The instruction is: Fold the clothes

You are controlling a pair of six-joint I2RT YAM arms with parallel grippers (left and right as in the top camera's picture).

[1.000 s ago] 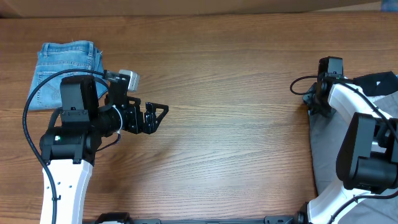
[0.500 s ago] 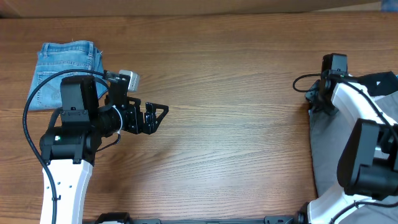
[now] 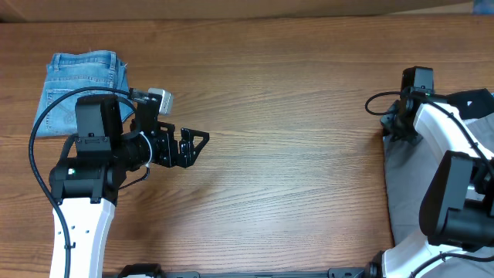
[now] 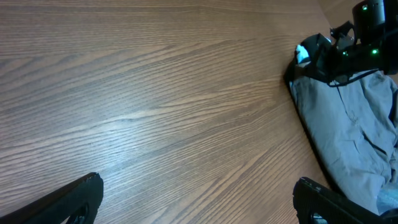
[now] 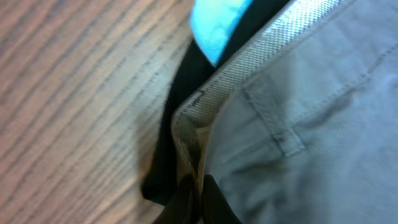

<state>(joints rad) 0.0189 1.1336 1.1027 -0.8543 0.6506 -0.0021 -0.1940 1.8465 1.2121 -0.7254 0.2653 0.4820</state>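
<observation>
The shorts [image 3: 400, 193] lie along the right edge of the table [image 3: 293, 93], long axis running far to near, waistband [image 5: 249, 68] at the far end. The right gripper [image 5: 194, 198] pinches the waistband corner, jaws nearly closed. The left gripper [image 3: 199, 144] hovers over the table's left half, jaws wide, empty.

- The table [image 3: 293, 116] is brown wood, its grain running from side to side, bare across the middle.
- Folded denim shorts [image 3: 77, 73] lie at 10 o'clock, near the far edge.
- Grey shorts [image 3: 401, 193] lie rumpled at 3 to 4 o'clock, reaching the right edge.
- A black garment [image 5: 165, 146] with light-blue trim [image 5: 214, 25] lies on the wood at 3 o'clock, partly under the grey waistband.
</observation>
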